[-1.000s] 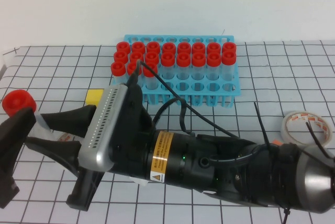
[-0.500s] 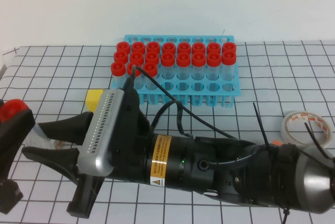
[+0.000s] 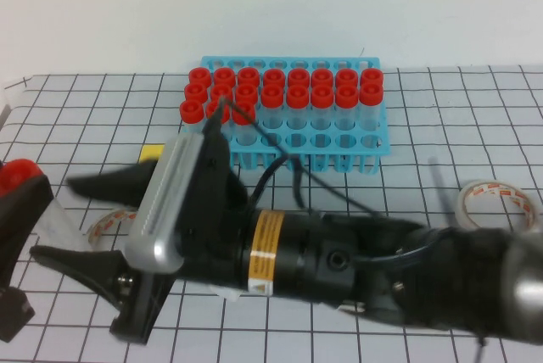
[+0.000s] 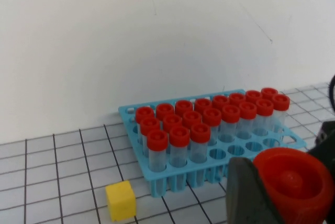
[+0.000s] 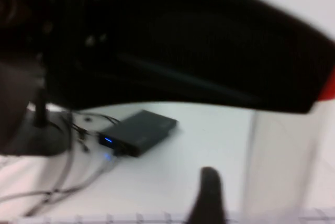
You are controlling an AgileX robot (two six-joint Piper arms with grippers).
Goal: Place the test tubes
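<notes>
Worktop (image 3: pixel 475 125) with a black grid, crossed in front by the robot's right arm (image 3: pixel 339 270), whose right hand (image 3: pixel 55 219) gapes wide and empty near the left edge; a blue rack (image 3: pixel 305 159) of red-capped tubes (image 3: pixel 297 96) stands at the back. Left hand (image 3: pixel 17 244), at the far left edge, is closed on a red-capped test tube (image 3: pixel 19 178), well apart from the rack. Likely risk: the right hand's open fingers (image 3: pixel 102 187) flank the tube, so a careless withdrawal could knock it loose.
</notes>
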